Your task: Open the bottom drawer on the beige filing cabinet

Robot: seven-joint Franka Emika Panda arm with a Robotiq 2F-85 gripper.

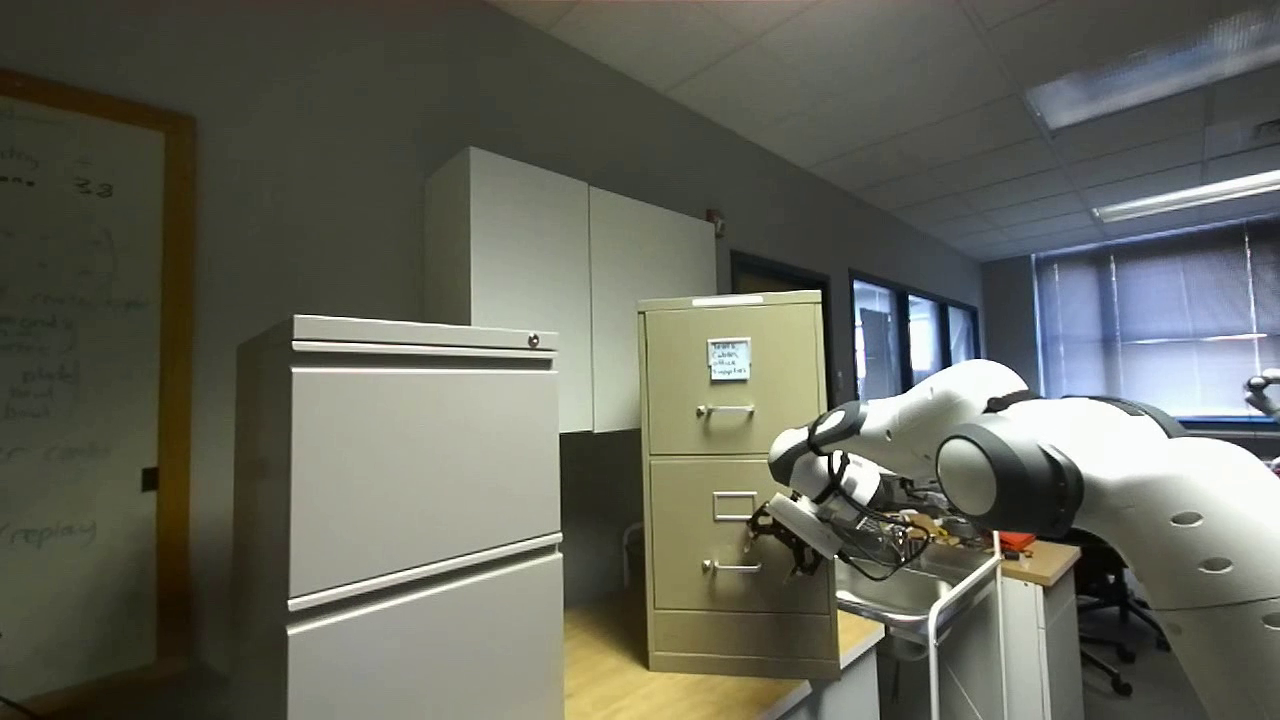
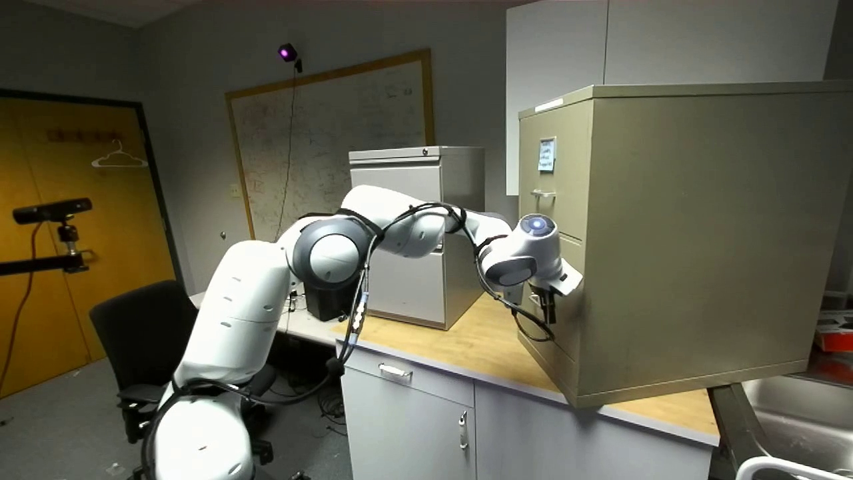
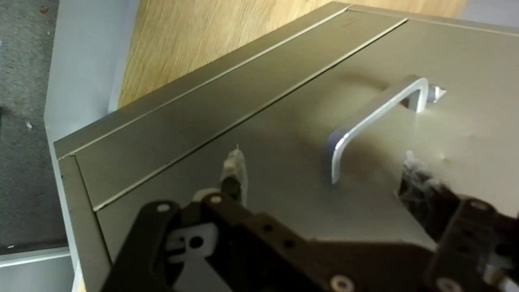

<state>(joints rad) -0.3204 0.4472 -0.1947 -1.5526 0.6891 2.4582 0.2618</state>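
Beige bottom drawer (image 1: 725, 542) partly behind tool (image 3: 322, 155).

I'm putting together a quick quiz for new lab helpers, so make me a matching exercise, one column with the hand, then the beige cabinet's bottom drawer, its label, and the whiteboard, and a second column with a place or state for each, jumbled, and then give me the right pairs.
Things
1. hand
2. bottom drawer
3. label
4. whiteboard

Places or states
A. on the wall
B. shut
C. on the top drawer
D. open

Pairs
1-D, 2-B, 3-C, 4-A
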